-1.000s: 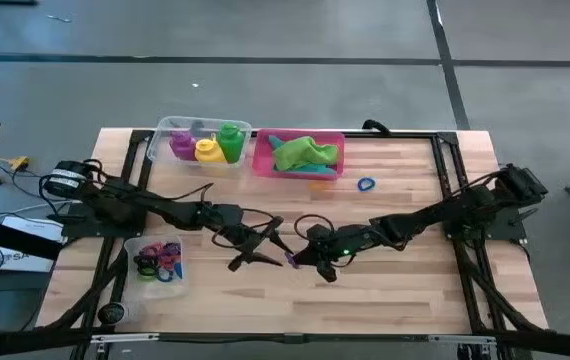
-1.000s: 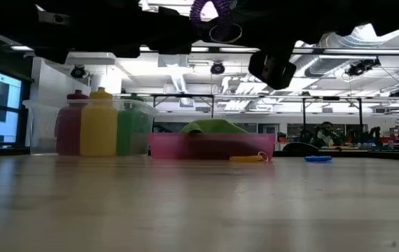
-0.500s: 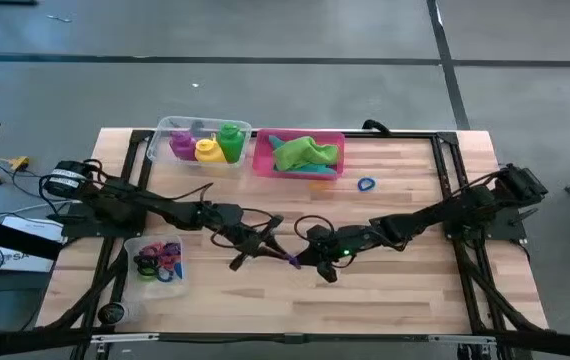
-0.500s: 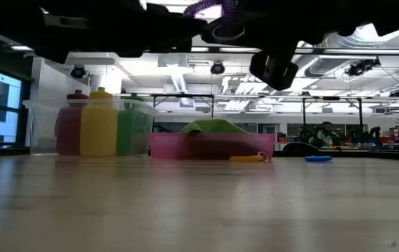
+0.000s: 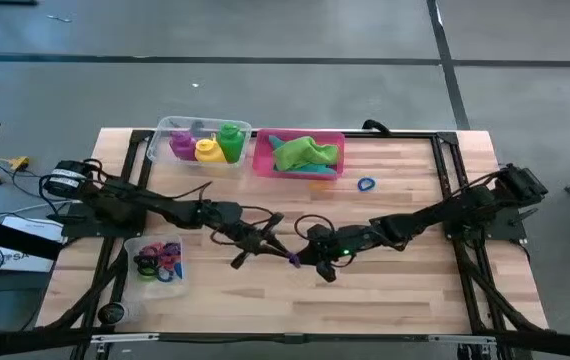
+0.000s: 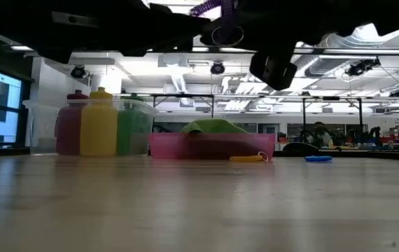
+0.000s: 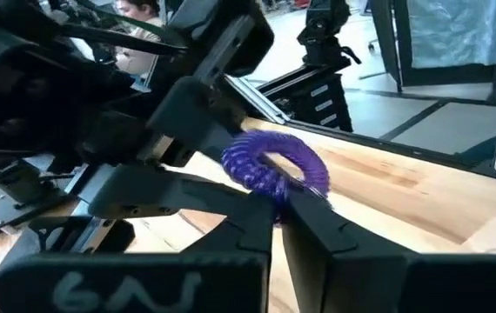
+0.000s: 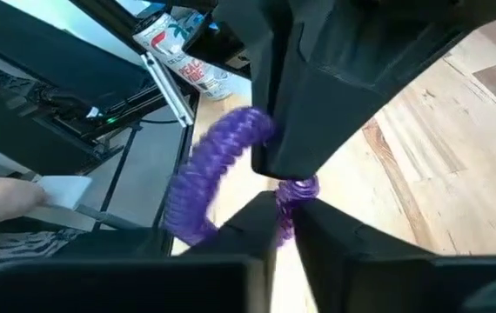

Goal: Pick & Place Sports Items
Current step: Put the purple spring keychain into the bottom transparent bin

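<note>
A purple coiled ring [image 7: 276,167] hangs in the air over the middle of the table, between my two grippers. My left gripper [image 5: 273,247] reaches in from the table's left and is shut on it. My right gripper [image 5: 303,259] reaches in from the right and is shut on the same ring [image 8: 217,169]. In the low view the ring [image 6: 206,8] shows high above the tabletop. Purple, yellow and green bottles [image 5: 207,145] stand in a clear tub at the far left. A green cloth [image 5: 305,152] lies in the pink tray. My left gripper pinches one strand of the ring's coil [image 7: 270,189] between its two fingers, coming roughly level from the table's left. The ring stands up beyond the fingers, clear of the table. My right gripper pinches the ring's opposite strand [image 8: 290,193] between its two fingers, coming from the table's right. The rest of the loop arcs away beyond the fingers, lifted clear.
A clear tub of coloured rings [image 5: 157,260] sits at the near left under the left arm. A blue ring [image 5: 366,184] lies on the wood right of the pink tray [image 5: 337,140]. Bare wood lies along the near edge and at the right.
My left gripper has shut its wide-open fingers on the purple ring, which my right gripper holds up. Both arms have stayed nearly in place, and the ring remains in the air.
</note>
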Motion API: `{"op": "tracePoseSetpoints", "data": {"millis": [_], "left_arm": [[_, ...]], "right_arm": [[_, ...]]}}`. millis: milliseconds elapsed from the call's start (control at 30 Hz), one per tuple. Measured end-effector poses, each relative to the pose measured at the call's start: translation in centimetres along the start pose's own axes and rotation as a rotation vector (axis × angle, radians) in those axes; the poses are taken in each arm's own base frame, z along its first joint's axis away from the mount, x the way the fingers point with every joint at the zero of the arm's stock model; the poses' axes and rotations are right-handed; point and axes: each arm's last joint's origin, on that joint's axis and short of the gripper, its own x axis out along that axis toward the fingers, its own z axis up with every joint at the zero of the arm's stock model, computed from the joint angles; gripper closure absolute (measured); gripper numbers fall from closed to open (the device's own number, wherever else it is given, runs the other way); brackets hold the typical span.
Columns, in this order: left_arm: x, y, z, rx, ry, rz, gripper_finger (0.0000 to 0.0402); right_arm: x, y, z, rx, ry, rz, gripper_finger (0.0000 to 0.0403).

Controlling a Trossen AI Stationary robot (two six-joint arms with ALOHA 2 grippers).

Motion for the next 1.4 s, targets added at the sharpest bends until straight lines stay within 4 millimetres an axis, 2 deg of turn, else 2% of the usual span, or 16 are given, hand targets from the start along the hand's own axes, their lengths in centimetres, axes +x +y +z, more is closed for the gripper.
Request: {"op": "tracePoseSetpoints", "data": {"millis": [333, 533, 700, 1400], "left_arm": [[0.0, 0.01, -0.01, -0.015, 0.001, 0.002, 0.04], [0.0, -0.01, -0.07, -0.022, 0.007, -0.001, 0.04], [-0.01, -0.13, -0.31, -0.059, 0.031, -0.011, 0.04], [-0.08, -0.28, -0.59, -0.1, 0.066, -0.025, 0.04]], "right_arm": [[0.0, 0.01, 0.0, 0.003, -0.002, 0.0, 0.0246], [0.0, 0.0, 0.01, 0.003, -0.002, -0.001, 0.0204], [0.0, 0.0, 0.01, 0.004, -0.002, -0.001, 0.0197], [-0.01, -0.18, 0.05, 0.0, -0.031, -0.05, 0.0214]]}}
